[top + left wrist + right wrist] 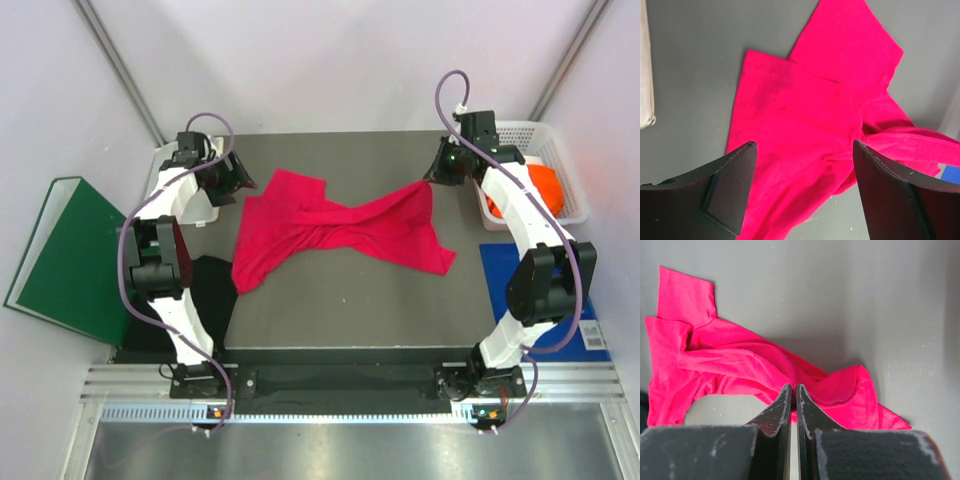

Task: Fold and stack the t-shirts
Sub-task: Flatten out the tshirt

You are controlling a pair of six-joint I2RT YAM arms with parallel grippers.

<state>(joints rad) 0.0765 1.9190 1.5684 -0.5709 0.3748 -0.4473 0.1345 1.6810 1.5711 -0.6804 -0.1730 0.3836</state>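
The crimson-pink t-shirt (335,228) lies twisted and bunched across the dark mat (340,310). My left gripper (238,185) is open and empty, hovering above the shirt's far left part (800,115), its fingertips (742,165) clear of the cloth. My right gripper (436,175) is shut at the shirt's far right corner, which rises to its tips (793,386), and the cloth (740,362) stretches away from them. The black t-shirt (208,285) lies bunched off the mat's left edge. The bright orange t-shirt (548,188) sits in a white basket (540,135) at the right.
A dark green binder (60,255) lies at the far left. A blue board (545,300) lies at the right, partly under the right arm. A white container (195,205) stands by the left arm; its edge shows in the left wrist view (646,75).
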